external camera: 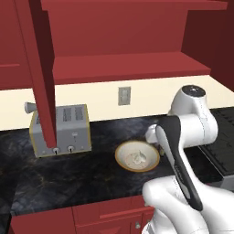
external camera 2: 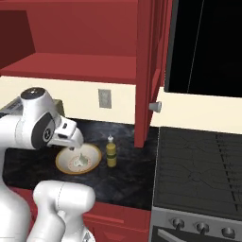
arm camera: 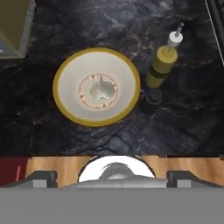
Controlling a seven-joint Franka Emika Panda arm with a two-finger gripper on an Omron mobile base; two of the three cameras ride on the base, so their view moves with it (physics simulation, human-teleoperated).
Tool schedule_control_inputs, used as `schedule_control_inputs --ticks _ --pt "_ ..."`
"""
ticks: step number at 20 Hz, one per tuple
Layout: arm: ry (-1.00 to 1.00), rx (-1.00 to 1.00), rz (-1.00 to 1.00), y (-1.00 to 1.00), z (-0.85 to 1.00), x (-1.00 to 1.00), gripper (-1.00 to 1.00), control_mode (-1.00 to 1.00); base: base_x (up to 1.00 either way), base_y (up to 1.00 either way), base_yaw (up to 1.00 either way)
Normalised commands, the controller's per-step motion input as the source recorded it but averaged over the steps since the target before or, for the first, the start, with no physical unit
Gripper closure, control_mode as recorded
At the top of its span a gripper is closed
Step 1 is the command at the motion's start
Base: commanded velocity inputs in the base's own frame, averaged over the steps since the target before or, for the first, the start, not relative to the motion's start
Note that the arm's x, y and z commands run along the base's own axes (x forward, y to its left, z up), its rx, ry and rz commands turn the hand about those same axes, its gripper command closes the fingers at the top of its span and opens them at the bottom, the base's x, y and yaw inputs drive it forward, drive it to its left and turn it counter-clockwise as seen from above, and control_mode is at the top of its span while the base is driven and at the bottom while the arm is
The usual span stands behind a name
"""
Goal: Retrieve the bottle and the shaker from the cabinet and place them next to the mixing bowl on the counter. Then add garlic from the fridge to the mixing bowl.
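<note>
The garlic (arm camera: 101,89) sits in the bowl (arm camera: 131,72) mid-bench: light, lumpy, firm, best pinched across its widest part. The gripper (external camera 2: 75,144) hovers above, spread.

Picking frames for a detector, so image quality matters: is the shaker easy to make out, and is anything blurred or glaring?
Hand view: the shaker, black on the black counter, barely stands out beside the bottle; the bowl is sharp, without glare. Right base view: flat, even light, the bottle clear. Left base view: no blur, the arm covers part of the counter.
</note>
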Motion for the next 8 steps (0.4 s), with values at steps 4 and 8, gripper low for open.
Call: schedule_control_inputs --ticks 4,8 --pt "-0.13 0.0 -0.02 -0.19 0.91 -0.55 -1.0 -1.0 0.0 0.0 0.0" --pt "-0.16 0.0 -0.03 -0.16 0.77 -0.63 -1.0 -1.0 0.0 0.0 0.0"
